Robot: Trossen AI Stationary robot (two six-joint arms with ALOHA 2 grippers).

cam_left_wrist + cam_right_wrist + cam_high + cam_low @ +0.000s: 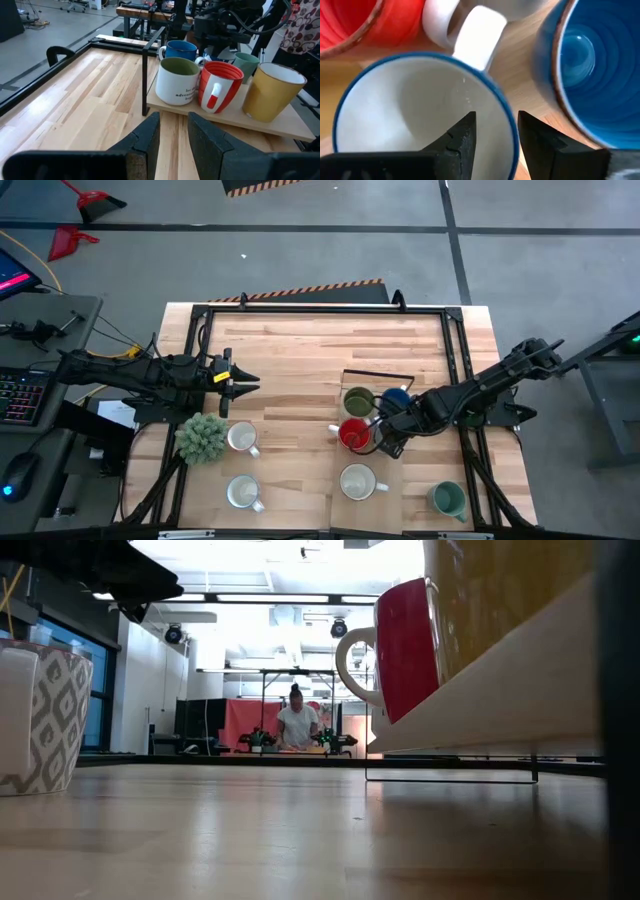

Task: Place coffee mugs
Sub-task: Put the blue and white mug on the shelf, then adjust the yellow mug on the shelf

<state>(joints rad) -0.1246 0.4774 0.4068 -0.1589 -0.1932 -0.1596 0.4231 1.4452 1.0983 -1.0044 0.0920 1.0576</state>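
On a raised wooden board [395, 480] stand an olive green mug [358, 400], a blue mug [397, 397], a red mug [352, 434] and a mug that is white inside [356, 480] and yellow outside [272, 92]. A teal mug [448, 498] and two white mugs [242, 437] [243, 492] rest on the table. My right gripper [390, 440] hovers over the board between red and blue, open at a white mug with a blue rim [415, 110]. My left gripper [250, 381], narrowly open, holds nothing left of the board. My right gripper straddles the white mug's blue rim [506, 117] on the far side of its wall, one finger [462, 137] inside the mug and the other [537, 142] outside. The fingers come from above, pointing down. The mug stays upright, mouth up; whether its base rests on the board is hidden.
A bushy green plant in a patterned pot [202, 437] stands near the left white mugs. A black metal frame [320, 308] runs round the table, and a thin black wire stand [378, 373] rises at the board's far end. Bare wood lies in the table's far middle.
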